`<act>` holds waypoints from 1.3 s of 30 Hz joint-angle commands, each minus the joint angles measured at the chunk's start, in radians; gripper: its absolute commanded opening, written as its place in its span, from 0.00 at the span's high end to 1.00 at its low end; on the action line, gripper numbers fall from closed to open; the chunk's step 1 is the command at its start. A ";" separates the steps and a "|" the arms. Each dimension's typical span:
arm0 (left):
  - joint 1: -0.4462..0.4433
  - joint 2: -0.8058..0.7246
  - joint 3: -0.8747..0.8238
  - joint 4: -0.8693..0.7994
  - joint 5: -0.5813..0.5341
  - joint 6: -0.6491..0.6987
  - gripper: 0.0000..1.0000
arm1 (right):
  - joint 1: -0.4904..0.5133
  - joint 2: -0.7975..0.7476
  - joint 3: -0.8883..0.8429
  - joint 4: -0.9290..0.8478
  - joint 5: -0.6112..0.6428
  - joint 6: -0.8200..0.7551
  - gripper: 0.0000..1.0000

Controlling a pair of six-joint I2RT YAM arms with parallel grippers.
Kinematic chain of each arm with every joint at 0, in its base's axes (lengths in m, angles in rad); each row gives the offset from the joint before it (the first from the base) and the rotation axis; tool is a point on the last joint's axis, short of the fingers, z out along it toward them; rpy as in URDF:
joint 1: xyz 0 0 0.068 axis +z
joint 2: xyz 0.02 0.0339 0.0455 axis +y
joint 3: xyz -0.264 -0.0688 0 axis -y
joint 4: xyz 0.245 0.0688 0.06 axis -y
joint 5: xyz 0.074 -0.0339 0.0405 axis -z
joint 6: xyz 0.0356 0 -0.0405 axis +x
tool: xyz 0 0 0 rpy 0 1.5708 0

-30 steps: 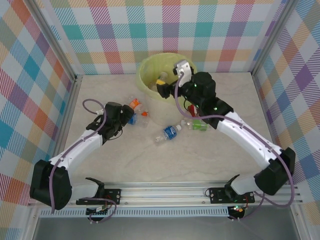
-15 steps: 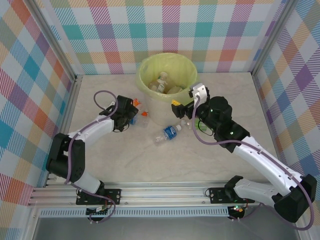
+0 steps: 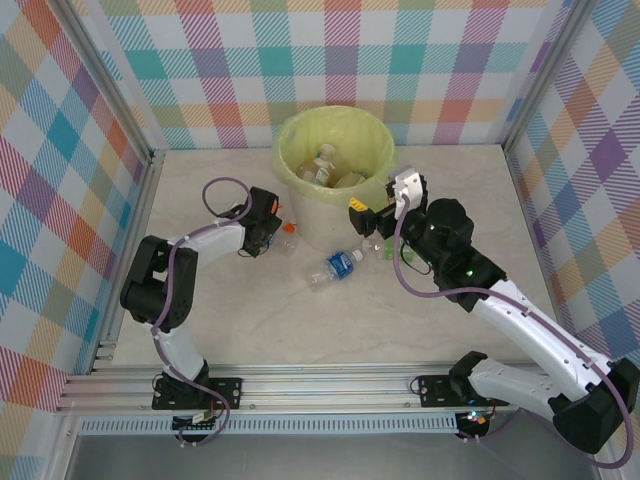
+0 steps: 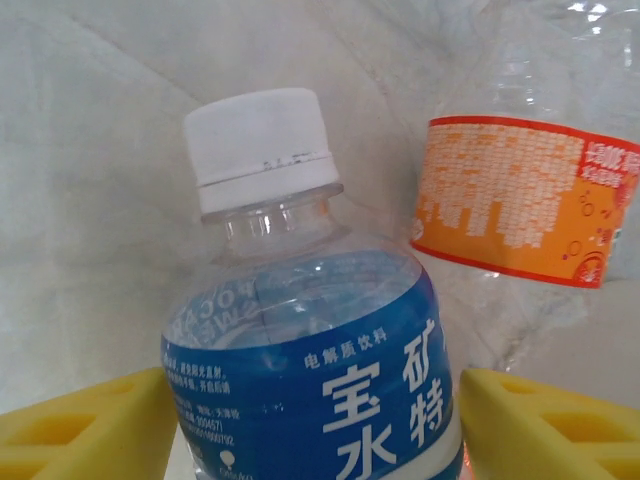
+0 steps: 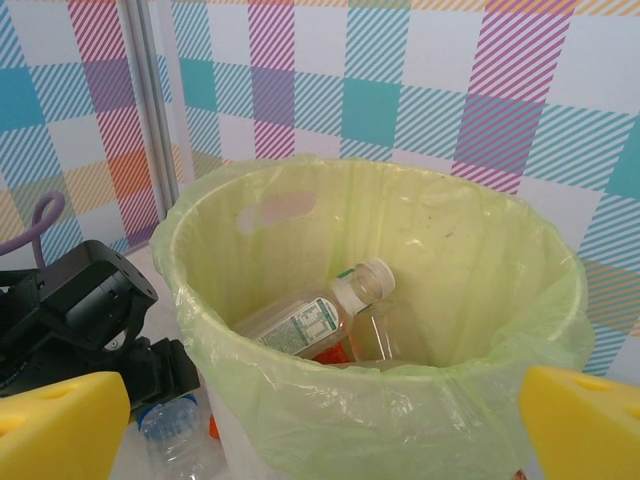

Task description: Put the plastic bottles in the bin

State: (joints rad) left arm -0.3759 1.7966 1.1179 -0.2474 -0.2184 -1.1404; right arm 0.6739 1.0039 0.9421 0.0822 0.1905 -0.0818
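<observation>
A clear bottle with a blue label and white cap (image 4: 300,340) lies between my left gripper's (image 4: 312,405) yellow fingers (image 4: 90,425). They stand close on either side of it, with a thin gap on the right. An orange-labelled bottle (image 4: 520,200) lies just beyond. From above, the left gripper (image 3: 265,232) is at the bin's left foot. The bin (image 3: 335,118), lined with a yellow-green bag, holds several bottles (image 5: 315,320). My right gripper (image 3: 370,222) hangs open and empty at the bin's front right, facing its wall (image 5: 250,180). Another blue-labelled bottle (image 3: 336,266) lies in front of the bin.
A further bottle (image 3: 388,248) lies partly hidden under the right arm. Plaid walls with metal posts (image 3: 150,150) close the table on three sides. A metal rail (image 3: 330,385) runs along the near edge. Open tabletop stretches in front of the bin.
The left gripper has pushed forward to the bottles beside the bin, and its jaws have narrowed around the blue-labelled one. The right gripper has drawn back from over the bin to its front right.
</observation>
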 commanded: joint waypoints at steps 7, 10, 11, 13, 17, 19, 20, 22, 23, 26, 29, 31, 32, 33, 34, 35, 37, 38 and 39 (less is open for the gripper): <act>-0.008 0.047 -0.029 0.064 0.028 0.002 0.24 | -0.004 0.001 -0.019 0.061 0.000 -0.053 0.00; -0.006 0.068 -0.019 0.044 0.048 0.003 0.14 | -0.004 0.003 -0.020 0.065 -0.002 -0.052 0.00; -0.006 0.076 -0.013 0.039 0.057 0.010 0.13 | -0.004 0.003 -0.021 0.066 -0.002 -0.052 0.00; -0.006 0.083 -0.012 0.040 0.072 0.019 0.15 | -0.004 0.001 -0.022 0.067 -0.003 -0.053 0.00; -0.006 0.053 -0.041 0.054 0.056 0.030 0.23 | -0.004 -0.006 -0.029 0.062 0.003 -0.053 0.00; -0.006 0.015 -0.072 0.083 0.040 0.041 0.28 | -0.004 -0.012 -0.034 0.063 0.009 -0.052 0.00; -0.005 -0.006 -0.096 0.103 0.033 0.051 0.31 | -0.004 -0.015 -0.037 0.064 0.014 -0.050 0.00; -0.003 -0.051 -0.132 0.137 0.026 0.080 0.35 | -0.004 -0.021 -0.042 0.057 0.023 -0.040 0.00; -0.002 -0.074 -0.147 0.148 0.026 0.099 0.37 | -0.004 -0.027 -0.042 0.044 0.026 -0.030 0.00; 0.000 -0.140 -0.190 0.162 0.016 0.143 0.41 | -0.004 -0.044 -0.047 0.007 0.042 0.023 0.00; 0.002 -0.202 -0.225 0.170 0.006 0.186 0.43 | -0.004 -0.066 -0.057 -0.034 0.055 0.054 0.00; 0.002 -0.240 -0.240 0.166 -0.003 0.219 0.45 | -0.004 -0.085 -0.068 -0.054 0.060 0.066 0.00; 0.002 -0.258 -0.243 0.159 -0.013 0.231 0.46 | -0.004 -0.094 -0.077 -0.061 0.066 0.067 0.00; 0.002 -0.274 -0.240 0.141 -0.024 0.241 0.46 | -0.004 -0.104 -0.084 -0.067 0.074 0.069 0.00; 0.003 -0.290 -0.238 0.126 -0.036 0.250 0.46 | -0.004 -0.114 -0.092 -0.071 0.079 0.070 0.00; 0.002 -0.306 -0.232 0.115 -0.042 0.262 0.46 | -0.004 -0.122 -0.099 -0.077 0.082 0.068 0.00; 0.003 -0.338 -0.223 0.107 -0.049 0.282 0.47 | -0.004 -0.134 -0.106 -0.089 0.087 0.065 0.00; 0.003 -0.357 -0.215 0.105 -0.050 0.291 0.47 | -0.004 -0.139 -0.109 -0.098 0.090 0.065 0.00; 0.003 -0.377 -0.204 0.105 -0.052 0.303 0.47 | -0.004 -0.143 -0.111 -0.105 0.096 0.063 0.00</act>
State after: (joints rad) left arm -0.3771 1.4803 0.8867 -0.1291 -0.2333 -0.8989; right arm 0.6739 0.8810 0.8421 -0.0006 0.2581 -0.0357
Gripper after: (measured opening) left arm 0.621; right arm 0.997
